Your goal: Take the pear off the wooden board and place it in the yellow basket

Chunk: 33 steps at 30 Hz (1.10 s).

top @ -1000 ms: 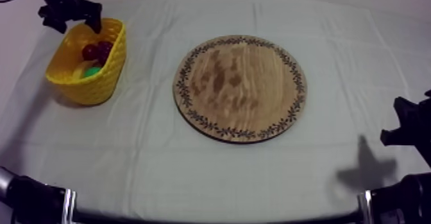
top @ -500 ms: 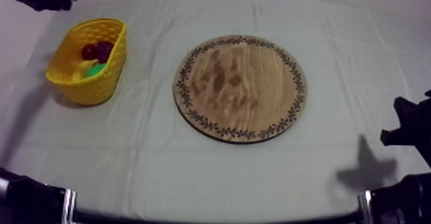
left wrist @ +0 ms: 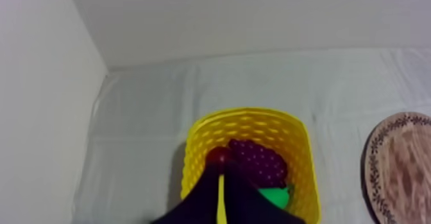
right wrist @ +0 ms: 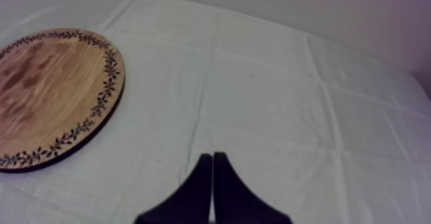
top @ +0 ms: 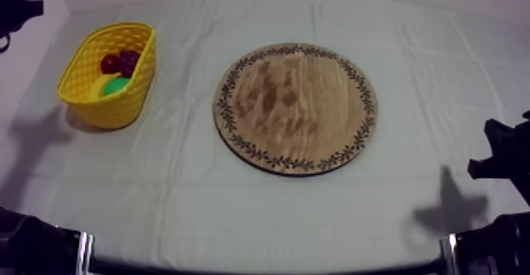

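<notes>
The pear [left wrist: 276, 196] lies in the yellow basket [left wrist: 250, 115] near the surface's far left corner; the wooden board [top: 296, 109] is bare. Both the left gripper [left wrist: 221, 170] and the right gripper [right wrist: 211, 156] are closed and empty. The main risk I see is a low swing of the left arm clipping the basket's rim and tipping it.

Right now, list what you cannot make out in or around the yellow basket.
Left wrist view: the left gripper covers the yellow basket's near wall and part of the pear.
Top view: the yellow piece beside the pear in the basket is too small to name.
</notes>
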{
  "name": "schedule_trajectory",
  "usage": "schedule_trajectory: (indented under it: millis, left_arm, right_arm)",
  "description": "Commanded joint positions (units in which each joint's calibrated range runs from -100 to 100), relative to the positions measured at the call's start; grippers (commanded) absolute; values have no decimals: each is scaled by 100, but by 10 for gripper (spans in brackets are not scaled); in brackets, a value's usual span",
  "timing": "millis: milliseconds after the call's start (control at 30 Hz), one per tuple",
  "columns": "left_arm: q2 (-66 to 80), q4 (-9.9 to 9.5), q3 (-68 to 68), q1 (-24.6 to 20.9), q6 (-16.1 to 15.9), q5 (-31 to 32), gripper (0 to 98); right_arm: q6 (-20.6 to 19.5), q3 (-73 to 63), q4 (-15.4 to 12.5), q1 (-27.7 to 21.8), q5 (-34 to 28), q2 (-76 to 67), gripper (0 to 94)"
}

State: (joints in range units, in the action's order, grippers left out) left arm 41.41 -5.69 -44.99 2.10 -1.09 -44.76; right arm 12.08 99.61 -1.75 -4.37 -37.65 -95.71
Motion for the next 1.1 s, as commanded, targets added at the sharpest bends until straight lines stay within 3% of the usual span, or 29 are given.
schedule_trajectory:
  millis: [0,300,800,1067]
  left_arm:
    - [1112,9,-790,-29,34,277,1]
    - [3083,19,-3076,-204,150,1520,0]
    - [5008,33,-4895,-211,163,1926,0]
    - [5502,38,-5342,-171,155,1852,0]
  right_arm:
    - [1,5,2,0,-1,-5,3]
    - [1,5,2,0,-1,-5,3]
    - [1,5,2,0,-1,-5,3]
    - [1,5,2,0,-1,-5,3]
